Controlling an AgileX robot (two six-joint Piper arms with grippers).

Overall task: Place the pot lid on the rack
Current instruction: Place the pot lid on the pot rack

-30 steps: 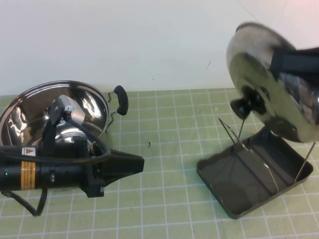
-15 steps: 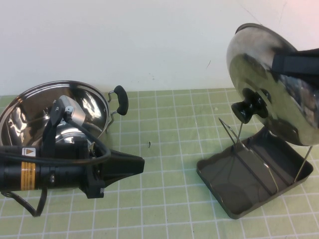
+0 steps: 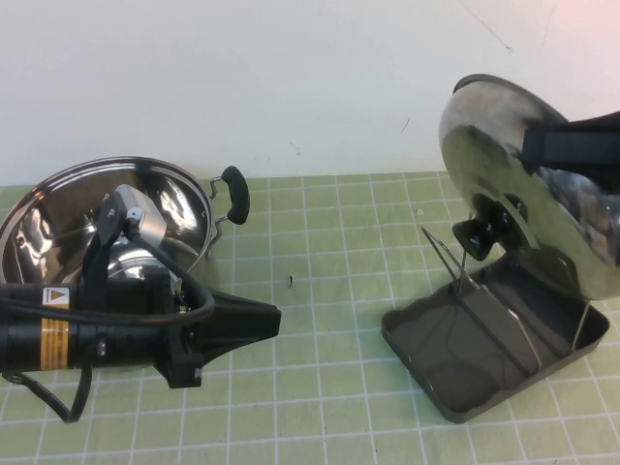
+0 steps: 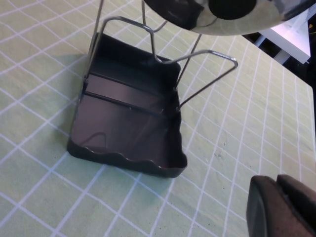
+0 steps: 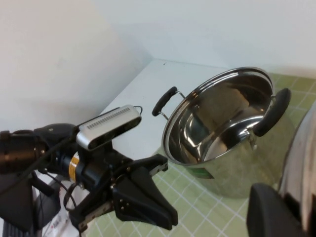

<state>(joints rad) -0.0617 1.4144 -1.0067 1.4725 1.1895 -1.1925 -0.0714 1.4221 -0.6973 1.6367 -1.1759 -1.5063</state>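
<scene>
Green gridded mat (image 3: 329,291) under everything, white wall behind. At right: pot lid (image 3: 504,145), tilted on edge, knob facing left, pinched at its rim by right gripper (image 3: 567,145), lower edge among wire loops of rack (image 3: 455,363). At left: left gripper (image 3: 260,318), fingers pressed together, hanging over mat near pot (image 3: 174,208).
</scene>
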